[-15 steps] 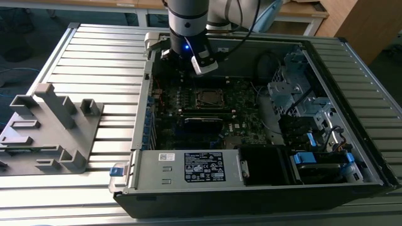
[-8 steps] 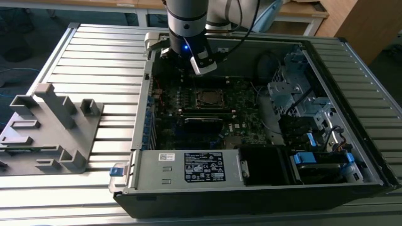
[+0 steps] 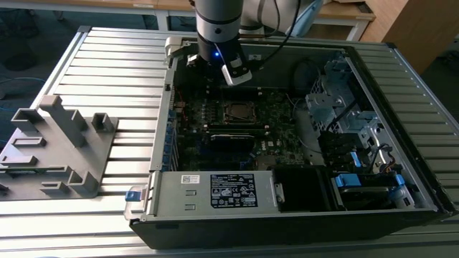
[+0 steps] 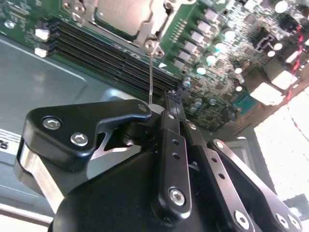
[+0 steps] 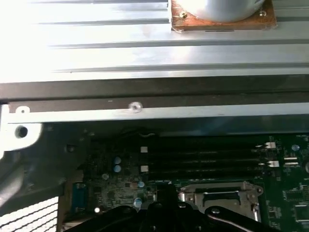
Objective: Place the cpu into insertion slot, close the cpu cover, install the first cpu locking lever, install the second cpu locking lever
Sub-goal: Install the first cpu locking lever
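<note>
Jaws look closed, nothing seen clamped between them; gripper [image 4: 172,96] low over motherboard [image 4: 186,21]. Thin locking lever [image 4: 151,72] runs just beside jaw tip, contact unclear. Cpu [image 4: 120,14] beyond tip, seated in insertion slot [image 3: 240,110], cpu cover [image 4: 153,19] lying over it. Risks, as judged: springy lever slides off closed tip, flicks away, misses its hook; tip scrapes memory slots [image 4: 106,60] close beneath.

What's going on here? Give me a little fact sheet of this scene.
Setting: open computer case on a slatted metal table
Chip: the cpu sits in the insertion slot, the cpu cover lying around it
Claw: low over the motherboard, beside a thin metal lever
Also there: grey power-supply box, grey fixture
</note>
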Available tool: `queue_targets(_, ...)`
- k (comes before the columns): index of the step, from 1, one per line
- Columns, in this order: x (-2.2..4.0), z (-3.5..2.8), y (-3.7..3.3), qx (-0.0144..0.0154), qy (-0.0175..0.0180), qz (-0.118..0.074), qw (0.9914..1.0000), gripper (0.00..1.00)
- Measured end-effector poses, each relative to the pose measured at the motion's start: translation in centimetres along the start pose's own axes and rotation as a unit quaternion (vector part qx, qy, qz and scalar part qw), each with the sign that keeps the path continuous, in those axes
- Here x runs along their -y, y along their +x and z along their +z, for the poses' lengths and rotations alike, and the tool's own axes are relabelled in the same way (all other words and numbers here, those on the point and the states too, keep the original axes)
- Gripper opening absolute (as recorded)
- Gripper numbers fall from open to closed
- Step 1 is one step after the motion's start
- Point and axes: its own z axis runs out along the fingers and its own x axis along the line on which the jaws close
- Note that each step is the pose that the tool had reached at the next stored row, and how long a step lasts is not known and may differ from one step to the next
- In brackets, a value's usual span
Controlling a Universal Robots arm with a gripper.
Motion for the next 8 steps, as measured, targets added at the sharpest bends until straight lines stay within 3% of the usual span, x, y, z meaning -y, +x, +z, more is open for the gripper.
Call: queue_targets(8, -0.1, 0.03, -2.14, 0.0, 0.0, 0.0, 1.0, 0.11)
